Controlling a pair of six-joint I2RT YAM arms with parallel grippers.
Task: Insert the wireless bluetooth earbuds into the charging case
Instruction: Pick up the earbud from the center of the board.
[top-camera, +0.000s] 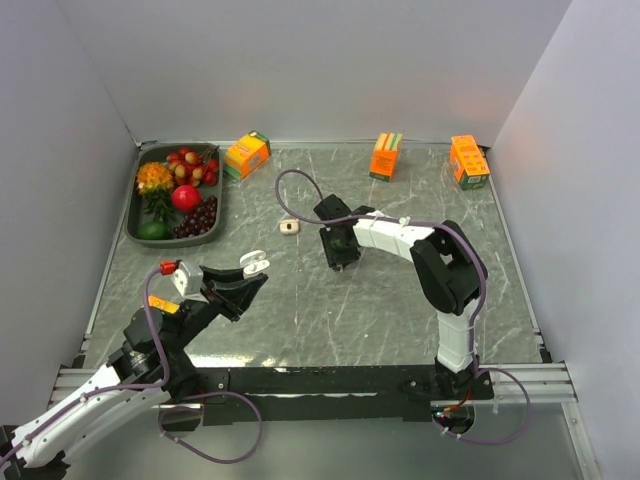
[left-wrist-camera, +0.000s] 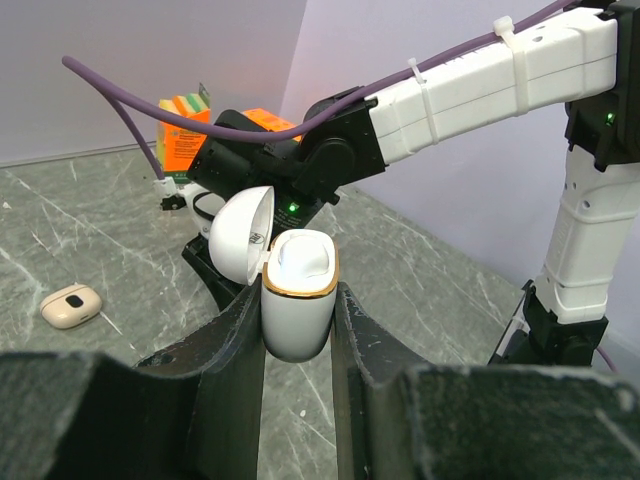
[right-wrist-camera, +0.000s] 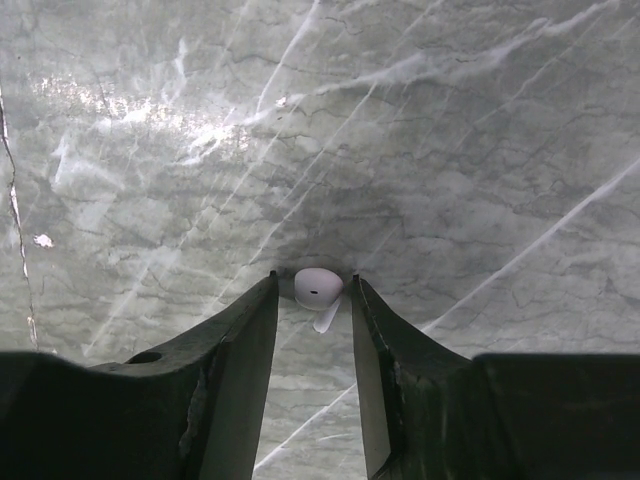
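My left gripper is shut on a white charging case with a gold rim, held above the table. Its lid is flipped open to the left. In the top view this case sits at the tip of the left arm. My right gripper points down at the table, open. One white earbud with a short stem lies on the marble between its fingertips, with a narrow gap on each side. In the top view the right gripper hides that earbud.
A small tan case with a dark spot lies on the table left of the right gripper, also seen in the left wrist view. A dark fruit tray stands back left. Three orange cartons line the back edge.
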